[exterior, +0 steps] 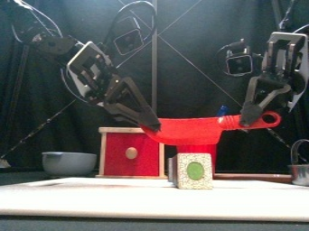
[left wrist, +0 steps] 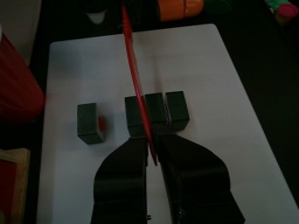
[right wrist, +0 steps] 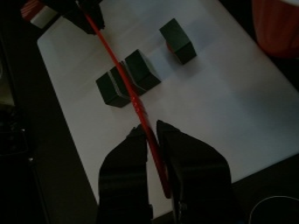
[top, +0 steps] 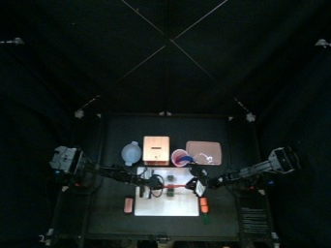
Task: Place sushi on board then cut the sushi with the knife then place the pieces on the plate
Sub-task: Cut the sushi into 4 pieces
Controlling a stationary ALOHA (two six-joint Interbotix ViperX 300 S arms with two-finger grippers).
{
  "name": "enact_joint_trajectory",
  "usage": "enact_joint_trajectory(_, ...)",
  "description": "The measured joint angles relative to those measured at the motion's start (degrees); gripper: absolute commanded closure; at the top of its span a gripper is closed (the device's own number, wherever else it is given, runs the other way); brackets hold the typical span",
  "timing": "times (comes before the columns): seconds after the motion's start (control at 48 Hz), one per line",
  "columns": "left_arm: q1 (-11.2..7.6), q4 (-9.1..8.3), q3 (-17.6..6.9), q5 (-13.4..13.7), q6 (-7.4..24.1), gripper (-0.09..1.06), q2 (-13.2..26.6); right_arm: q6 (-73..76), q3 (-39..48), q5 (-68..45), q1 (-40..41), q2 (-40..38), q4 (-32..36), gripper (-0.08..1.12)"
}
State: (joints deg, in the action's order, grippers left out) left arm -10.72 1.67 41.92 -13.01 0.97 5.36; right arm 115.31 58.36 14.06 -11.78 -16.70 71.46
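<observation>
As both arms' jaws clamp the flat red knife point(exterior: 200, 129), blocky sushi point(exterior: 193, 170) stands beneath.

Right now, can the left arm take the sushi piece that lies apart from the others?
Probably not: the left end effector is shut on the red knife, which the right end effector also holds. Nothing else blocks the lone piece.

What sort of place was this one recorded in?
Probably a robot booth staged as a toy kitchen: black curtains around a black table, a white cutting board carrying toy sushi pieces, a red toy knife held by the left gripper and right gripper.
</observation>
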Motion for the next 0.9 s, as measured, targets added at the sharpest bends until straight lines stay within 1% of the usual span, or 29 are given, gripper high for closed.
enact_joint_trajectory(0.292,0.00,0.26,0.00,0.00,0.00,0.49,1.58,0.00,-1.05,0.00,-0.26,2.90,-0.62,0.74)
enact_joint_trajectory(0.708,-0.09,0.26,0.09,0.09,-0.18,0.49,1.93,0.00,-1.58,-0.09,-0.88,4.04,-1.14,0.74)
enact_joint_trajectory(0.833,-0.09,0.53,0.00,0.00,-0.18,0.49,2.81,0.00,-1.58,0.00,-1.23,4.92,-2.02,0.74)
enact_joint_trajectory(0.896,-0.09,1.05,-0.18,0.00,-0.18,0.49,3.43,0.00,-1.58,0.00,-1.32,5.71,-2.37,0.74)
